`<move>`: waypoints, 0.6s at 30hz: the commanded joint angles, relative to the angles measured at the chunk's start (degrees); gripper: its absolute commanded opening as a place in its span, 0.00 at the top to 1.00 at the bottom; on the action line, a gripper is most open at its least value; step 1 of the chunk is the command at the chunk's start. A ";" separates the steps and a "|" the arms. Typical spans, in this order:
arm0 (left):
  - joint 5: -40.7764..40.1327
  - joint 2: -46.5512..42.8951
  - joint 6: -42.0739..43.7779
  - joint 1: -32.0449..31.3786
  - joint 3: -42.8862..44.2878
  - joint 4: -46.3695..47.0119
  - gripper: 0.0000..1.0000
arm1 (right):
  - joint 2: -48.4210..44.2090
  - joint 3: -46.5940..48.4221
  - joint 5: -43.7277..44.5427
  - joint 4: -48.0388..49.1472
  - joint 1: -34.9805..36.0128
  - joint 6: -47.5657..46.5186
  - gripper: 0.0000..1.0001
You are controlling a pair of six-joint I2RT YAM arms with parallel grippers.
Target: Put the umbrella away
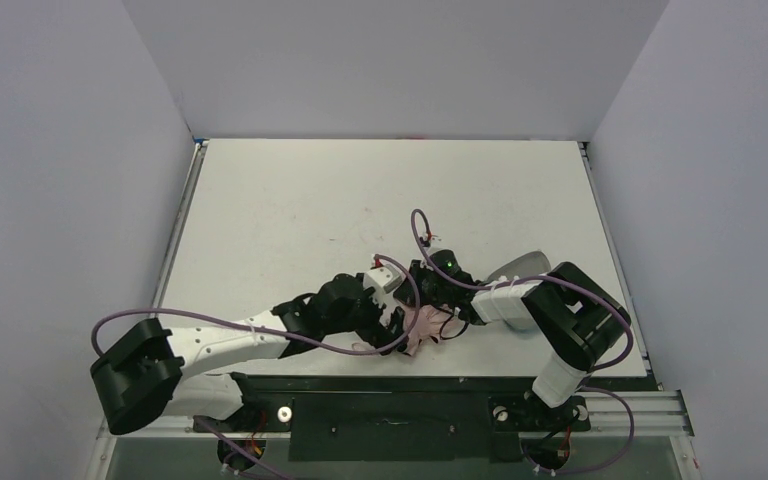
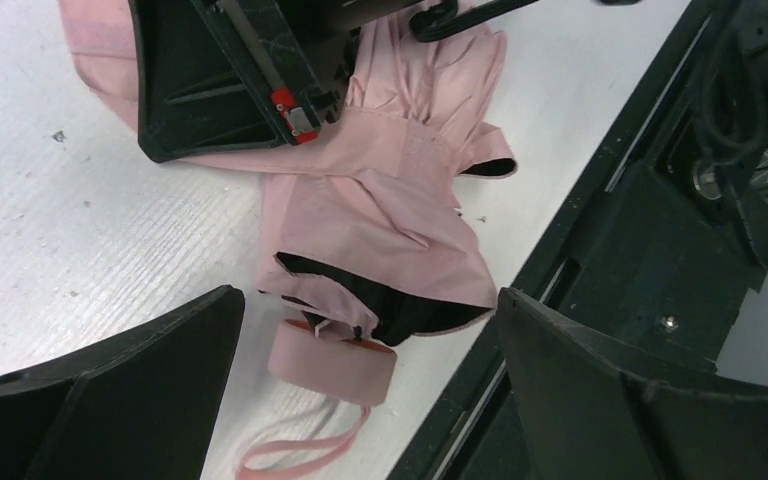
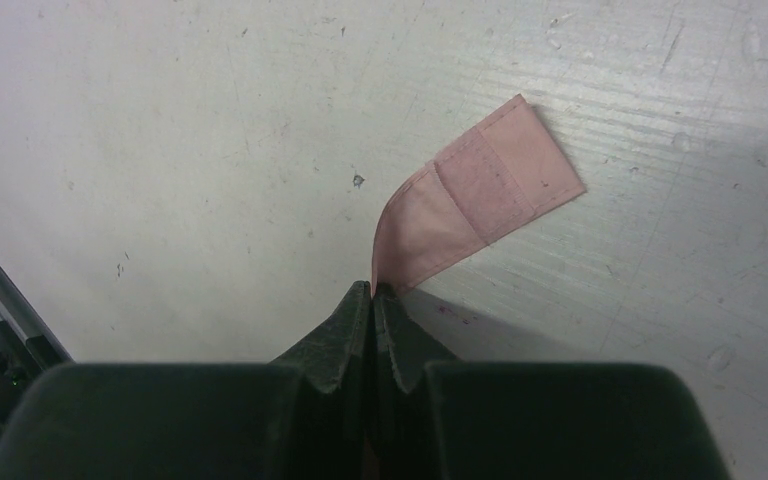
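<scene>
The umbrella [image 2: 380, 215] lies collapsed on the white table near its front edge, pale pink fabric bunched up, with its small pink handle [image 2: 328, 362] and loop strap [image 2: 295, 452] toward me. In the top view the umbrella [image 1: 427, 330] shows between the two arms. My left gripper [image 2: 370, 300] is open, its jaws wide apart on either side of the handle end and not touching it. My right gripper [image 3: 373, 290] is shut on the umbrella's flat pink fabric tab [image 3: 485, 190], which sticks out past the fingertips over the table. The right gripper also shows in the left wrist view [image 2: 225, 85], on the fabric's far end.
A pale oblong case [image 1: 520, 266] lies partly hidden behind the right arm. The black rail [image 2: 580, 230] at the table's front edge runs right beside the umbrella. White walls enclose the table on three sides.
</scene>
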 commanded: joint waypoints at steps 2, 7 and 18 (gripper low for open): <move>6.56 7.41 -0.43 2.24 1.94 8.04 0.03 | 3.44 -1.92 0.45 -8.10 1.03 -1.87 1.00; 7.88 13.40 -0.44 2.45 0.42 12.48 0.01 | 3.29 -2.00 0.21 -8.00 0.89 -1.88 1.00; 4.65 17.96 -0.31 2.36 -4.87 25.17 0.61 | 2.97 -2.12 -0.09 -7.81 0.76 -1.98 1.00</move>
